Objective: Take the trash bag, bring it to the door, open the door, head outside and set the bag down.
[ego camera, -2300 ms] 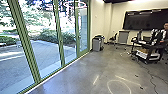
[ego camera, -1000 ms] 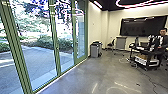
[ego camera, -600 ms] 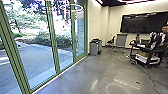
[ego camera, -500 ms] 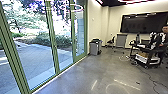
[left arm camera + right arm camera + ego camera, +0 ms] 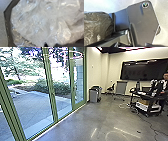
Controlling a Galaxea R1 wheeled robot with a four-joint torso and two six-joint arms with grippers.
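Running along the robot's left side, green frames (image 5: 50, 89) hold tall glass panes (image 5: 60, 95), and through them show paving (image 5: 30, 109) and, behind it, bushes (image 5: 41, 86) and a tree (image 5: 17, 62). Pinkish light loops reflect in the glass. Just beside the far end of the panes, a grey bin (image 5: 93, 95) stands upright on the bare concrete floor (image 5: 82, 122), close to the pale wall (image 5: 93, 74). Next comes a dark chair (image 5: 110, 89), then a grey cabinet (image 5: 121, 88) by the far wall, with a wide black screen (image 5: 140, 69) mounted above and to its right. Farther right is a black wheeled cart (image 5: 147, 98) with dark gear on top and a white box (image 5: 145, 106) on its lower shelf; a dark cable (image 5: 147, 122) trails over the floor from near it. A person (image 5: 165, 78) is behind the cart at the far right. At the robot's left wrist, crumpled clear plastic (image 5: 37, 21) lies close up, inside a dark edge (image 5: 7, 25). At the right wrist, the dark, shiny, wrinkled bag (image 5: 96, 26) bulges near the robot's own arm parts. Whether either end effector is wide, narrow or gripping the bag, I cannot tell.
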